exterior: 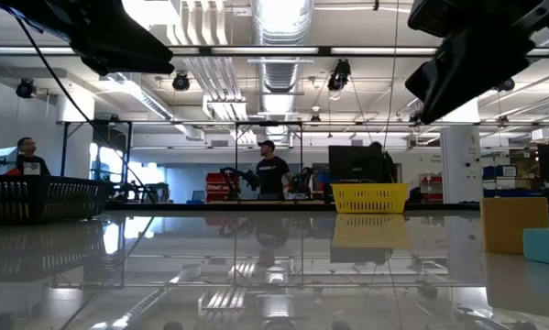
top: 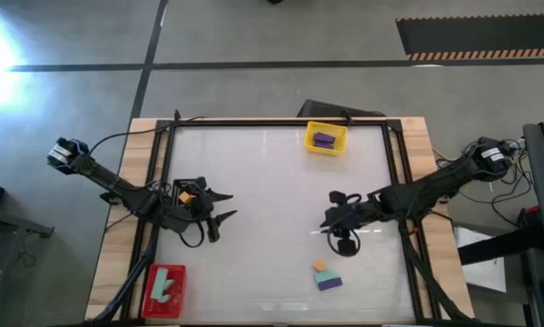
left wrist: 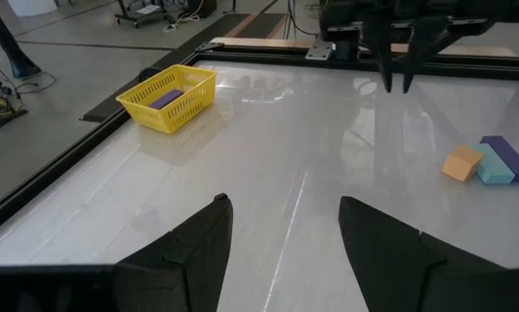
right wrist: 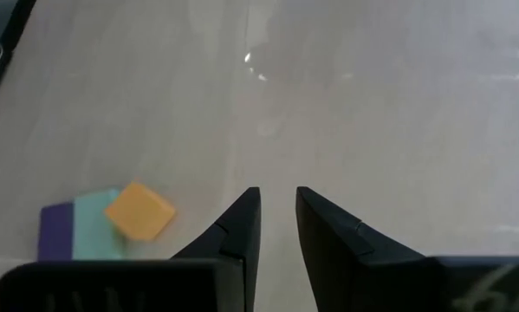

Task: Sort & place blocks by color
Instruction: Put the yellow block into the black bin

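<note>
On the white table [top: 272, 191] seen from above, the left gripper [top: 224, 207] waited at the left side with its fingers spread wide and nothing between them. The right gripper [top: 330, 211] hung over the middle right of the table, its fingers drawn narrow and empty. Near the front edge, below the right gripper, lay a cluster of three blocks touching one another: an orange cube [top: 320, 265], a mint-teal bar [top: 327, 273] and a purple bar [top: 331, 282]. A yellow tray [top: 326, 139] at the far edge held a purple block [top: 323, 140]. A red tray [top: 164, 292] at the front left corner held mint-teal blocks [top: 166, 286]. An orange block [top: 186, 195] showed in a black tray [top: 192, 184] partly hidden beneath the left arm.

From table height, the yellow tray [exterior: 370, 197] stood at the far side, the black tray [exterior: 40, 199] at the left, and an orange cube [exterior: 514, 225] and mint-teal bar [exterior: 544, 246] at the right edge. People stood in the room beyond.

In the left wrist view, the left fingers [left wrist: 190, 256] stood well apart over bare table. Farther off were the yellow tray [left wrist: 167, 97] with its purple block [left wrist: 165, 98], the right gripper [left wrist: 398, 82] with fingers nearly together, and the three clustered blocks [left wrist: 487, 162].

In the right wrist view, the right fingers [right wrist: 237, 234] left only a slim gap, holding nothing, with the orange cube [right wrist: 139, 211], mint-teal bar [right wrist: 90, 227] and purple bar [right wrist: 55, 232] lying beside them, apart from the fingers.
</note>
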You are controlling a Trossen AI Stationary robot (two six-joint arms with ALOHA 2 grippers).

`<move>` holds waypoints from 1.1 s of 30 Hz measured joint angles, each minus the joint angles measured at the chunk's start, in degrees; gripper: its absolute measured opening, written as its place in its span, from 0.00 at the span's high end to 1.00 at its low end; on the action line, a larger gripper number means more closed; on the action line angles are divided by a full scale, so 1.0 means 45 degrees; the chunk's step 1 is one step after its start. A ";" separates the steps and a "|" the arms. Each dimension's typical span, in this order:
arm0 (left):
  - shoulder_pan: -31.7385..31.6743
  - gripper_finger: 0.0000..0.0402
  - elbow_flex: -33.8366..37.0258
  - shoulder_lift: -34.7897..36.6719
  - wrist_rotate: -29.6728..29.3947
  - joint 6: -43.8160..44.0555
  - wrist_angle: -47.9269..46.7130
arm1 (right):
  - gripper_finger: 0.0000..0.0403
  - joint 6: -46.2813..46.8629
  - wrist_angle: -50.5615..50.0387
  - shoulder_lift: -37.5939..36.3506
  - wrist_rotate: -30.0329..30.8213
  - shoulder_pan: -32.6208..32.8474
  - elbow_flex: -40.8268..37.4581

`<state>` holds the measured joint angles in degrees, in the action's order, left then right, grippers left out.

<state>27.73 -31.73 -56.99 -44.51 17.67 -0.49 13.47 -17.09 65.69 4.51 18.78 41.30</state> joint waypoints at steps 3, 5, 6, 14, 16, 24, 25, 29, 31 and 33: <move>0.0000 0.51 0.0000 0.0000 0.0000 0.0000 0.0000 | 0.83 0.0613 -0.0449 0.0000 0.0001 0.0427 0.0032; 0.0000 0.51 0.0000 0.0000 0.0000 0.0000 0.0005 | 0.83 0.0951 -0.1006 0.0000 -0.0003 0.0761 0.0193; 0.0000 0.51 0.0000 0.0000 0.0000 0.0000 0.0000 | 0.83 0.1123 -0.1171 0.0000 -0.0002 0.0917 0.0284; 0.0000 0.51 0.0000 0.0000 0.0000 0.0029 0.0002 | 0.84 0.1595 -0.1436 0.0010 0.0489 0.1952 0.0529; 0.0000 0.51 0.0000 0.0000 0.0000 0.0047 0.0005 | 0.84 0.1592 -0.1421 0.0015 0.0763 0.2104 0.0529; 0.0000 0.51 0.0000 0.0000 0.0000 0.0034 0.0005 | 0.84 0.0728 -0.0231 0.1004 0.1003 0.2303 0.0549; 0.0000 0.51 0.0000 0.0000 -0.0001 0.0034 0.0009 | 0.84 0.0503 -0.0101 0.1222 0.1005 0.2303 0.0549; 0.0000 0.51 0.0000 0.0000 -0.0005 0.0034 0.0009 | 0.83 -0.0347 0.0354 0.1899 0.1023 0.2298 0.0549; 0.0000 0.51 0.0000 0.0000 -0.0052 0.0029 0.0005 | 0.82 -0.0617 0.0484 0.2127 0.1006 0.2298 0.0549; 0.0000 0.51 0.0000 0.0000 -0.0180 0.0033 0.0018 | 0.79 -0.0781 0.0525 0.2304 0.1004 0.2298 0.0549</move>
<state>27.73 -31.73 -56.99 -45.32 17.82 -0.41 9.95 -14.73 76.06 9.02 29.12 43.77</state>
